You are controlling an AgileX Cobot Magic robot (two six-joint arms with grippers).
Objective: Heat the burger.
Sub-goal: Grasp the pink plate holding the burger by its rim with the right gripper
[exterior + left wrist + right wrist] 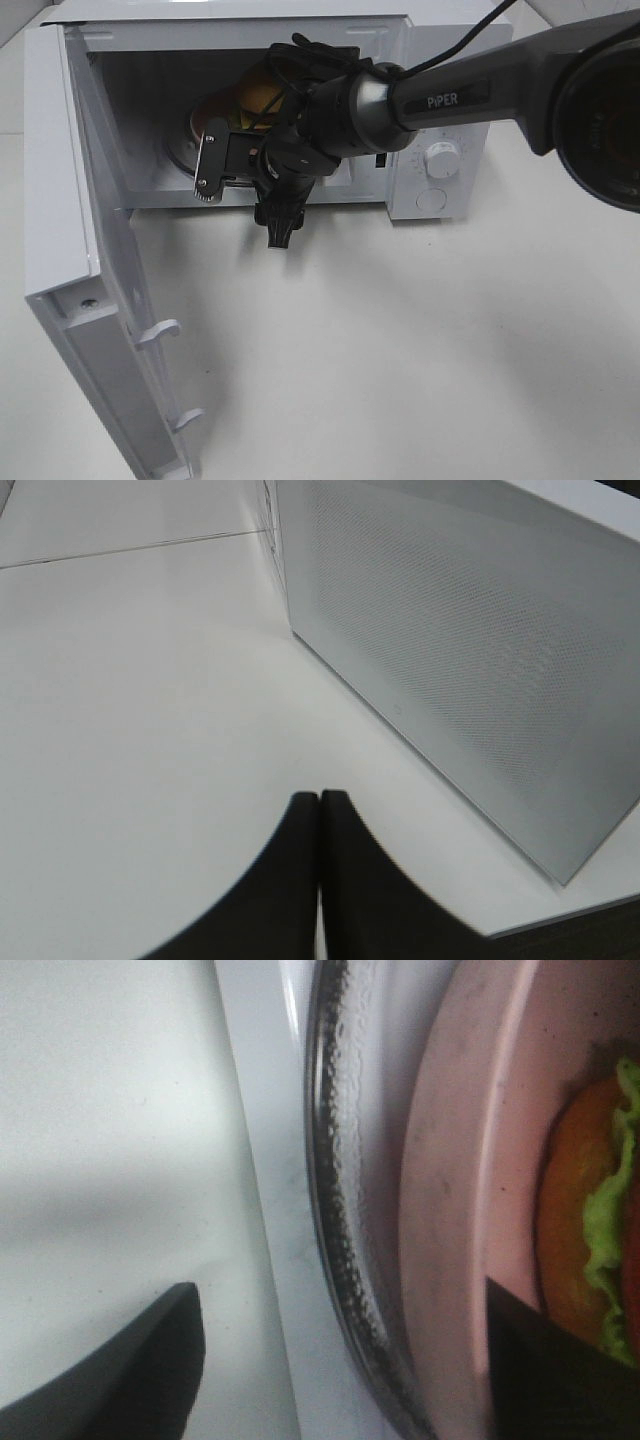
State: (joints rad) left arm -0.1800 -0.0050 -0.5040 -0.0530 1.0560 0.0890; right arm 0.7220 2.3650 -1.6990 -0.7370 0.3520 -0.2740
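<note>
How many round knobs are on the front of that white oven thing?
2. One ridged white knob sits on the panel right of the microwave opening; a flatter round one lies just below it. The arm may hide others.

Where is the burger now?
The burger sits on the pink plate inside the open microwave, upper left of the exterior view, behind the right gripper.

Robot test bench, bare white table, lone microwave
</note>
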